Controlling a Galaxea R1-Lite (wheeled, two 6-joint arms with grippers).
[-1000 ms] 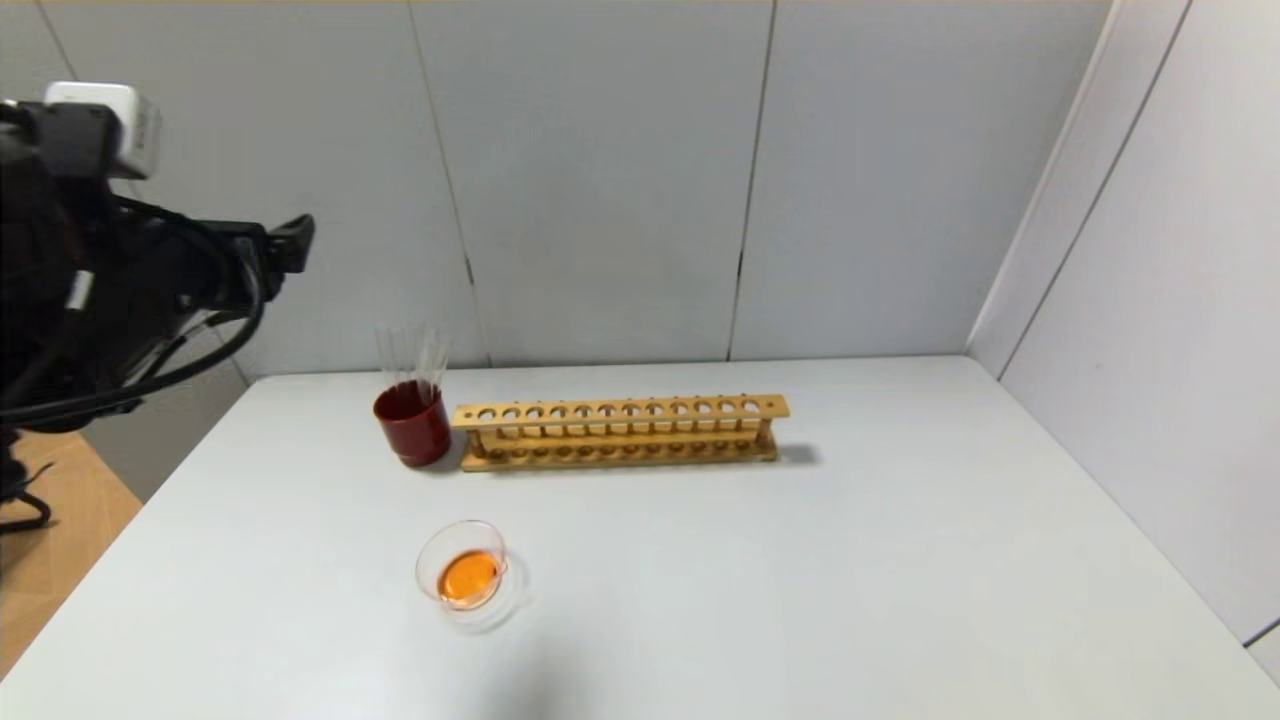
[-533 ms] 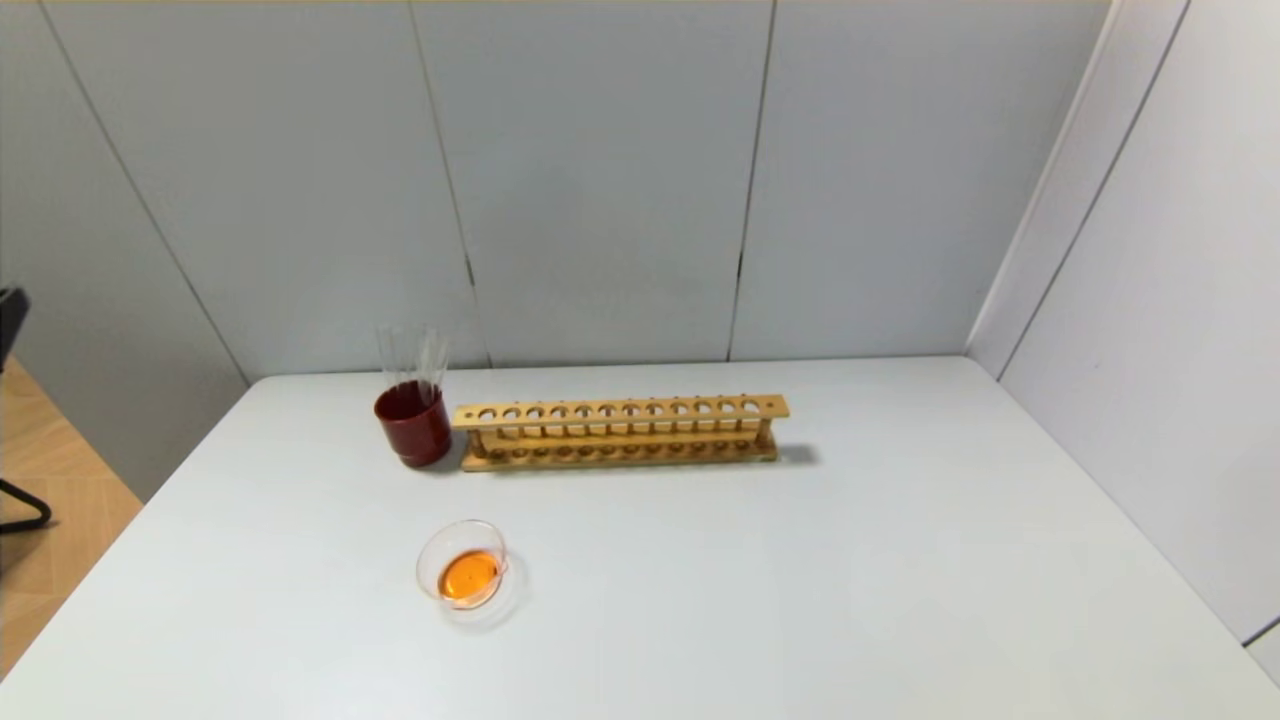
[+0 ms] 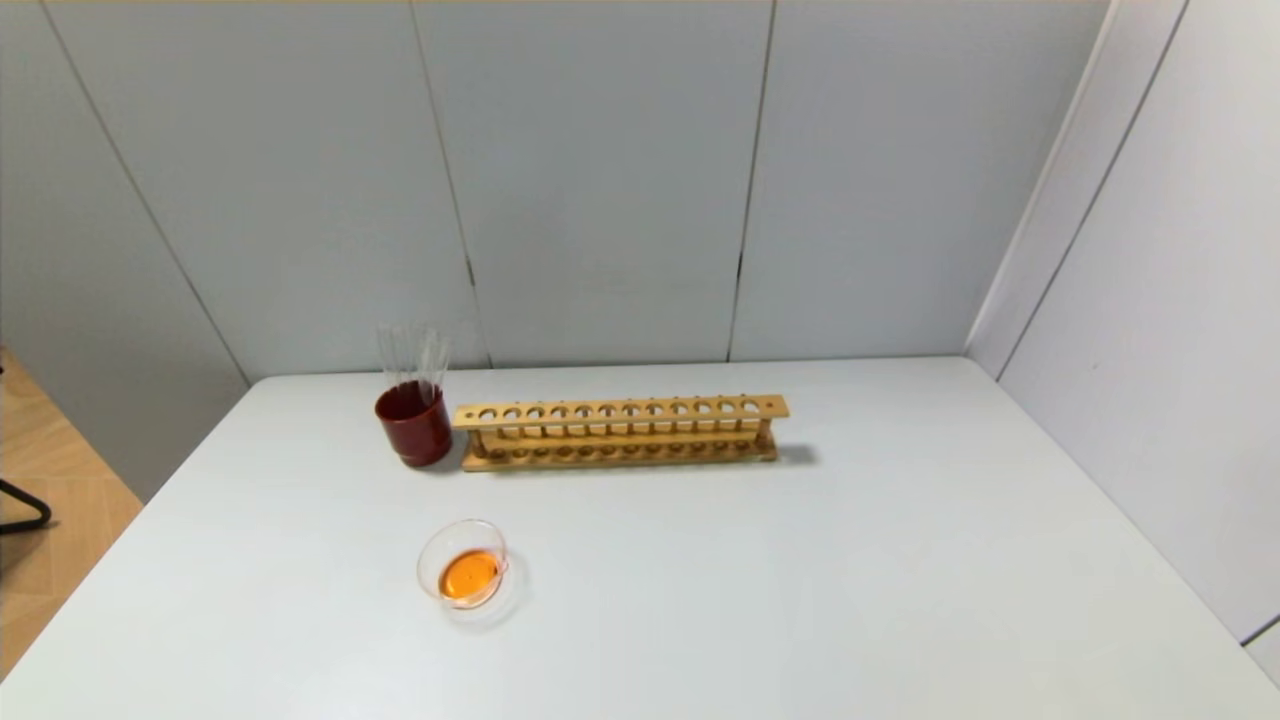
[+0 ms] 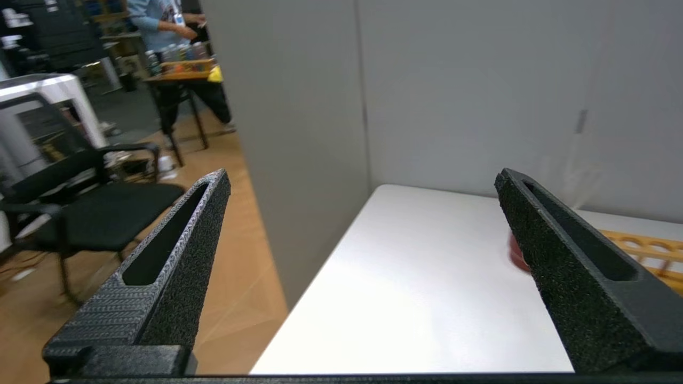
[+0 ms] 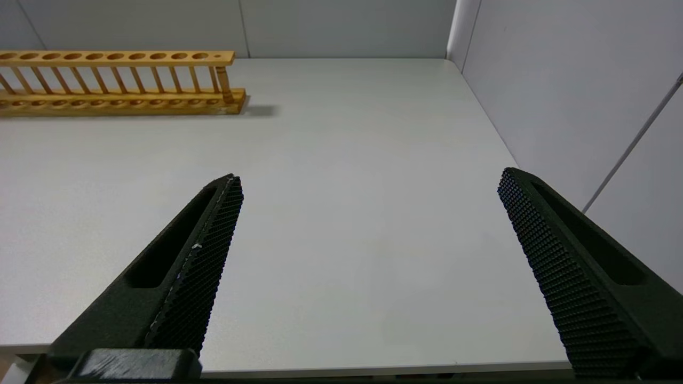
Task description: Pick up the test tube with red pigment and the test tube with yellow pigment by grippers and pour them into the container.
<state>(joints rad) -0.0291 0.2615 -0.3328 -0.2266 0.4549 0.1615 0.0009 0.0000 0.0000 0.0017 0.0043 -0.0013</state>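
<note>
the pouring looks finished: the container (image 3: 463, 572), a low clear glass dish sitting on the desk (image 3: 800, 580) at about seven o'clock from the desk's middle, holds a shallow pool of orange liquid, the colour a red and yellow mix would give. at about eleven o'clock, near the back wall, a dark red cup (image 3: 412, 424) stands touching the left end of a wooden rack (image 3: 620, 432), and thin clear tubes (image 3: 410, 352) stand upright in the cup; whether these are the test tube with red pigment and the test tube with yellow pigment, now emptied, cannot be told, since no colour shows in them. every hole in the rack is vacant. neither arm appears in the head view. the left gripper (image 4: 363, 181) hangs off the desk's left edge with its jaws spread wide and nothing between them, looking across the corner toward the cup. the right gripper (image 5: 368, 178) sits low at the desk's near edge, at about five o'clock, jaws equally wide and empty. judging by this, no grasp is left to do; the next move calls only for both arms to rest clear of the glassware.
</note>
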